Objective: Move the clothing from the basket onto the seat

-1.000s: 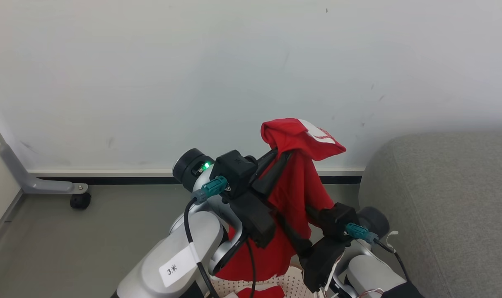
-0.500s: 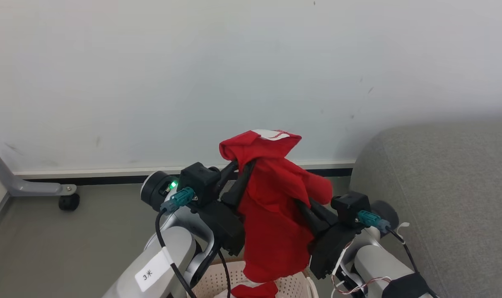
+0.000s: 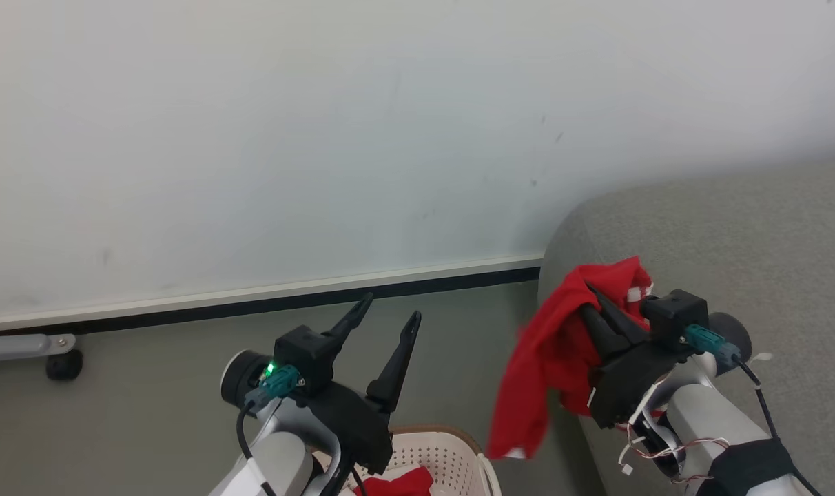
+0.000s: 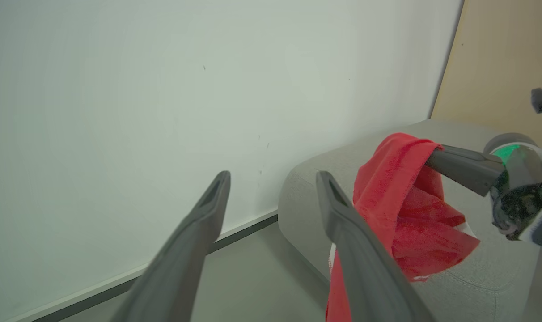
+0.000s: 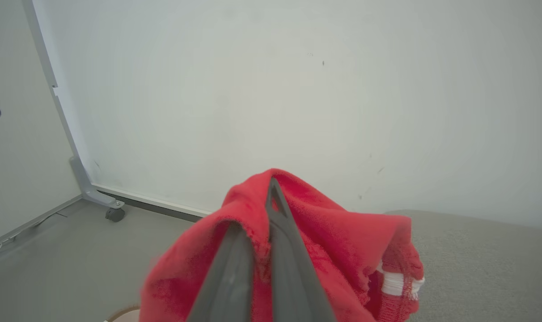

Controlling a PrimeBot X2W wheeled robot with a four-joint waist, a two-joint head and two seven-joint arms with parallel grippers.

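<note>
My right gripper (image 3: 592,295) is shut on a red garment with white trim (image 3: 545,365), one piece of the clothing. The cloth hangs at the rounded left edge of the grey seat (image 3: 741,234), partly over the floor. In the right wrist view the gripper's (image 5: 258,206) shut fingers pinch the red cloth (image 5: 338,237). My left gripper (image 3: 390,308) stands open and empty above the basket (image 3: 459,444), where another red piece (image 3: 404,481) lies. From the left wrist, its open gripper (image 4: 273,179) points at the wall, with the held garment (image 4: 400,201) to its right.
A pale wall runs behind, with a dark baseboard along the grey floor (image 3: 149,386). A grey frame foot with a black caster (image 3: 63,363) stands at the far left. A wooden panel (image 4: 499,62) rises behind the seat.
My left gripper has opened and let go of the red garment. My right gripper has shut on it and carried it right to the seat's edge. The camera has turned right.
</note>
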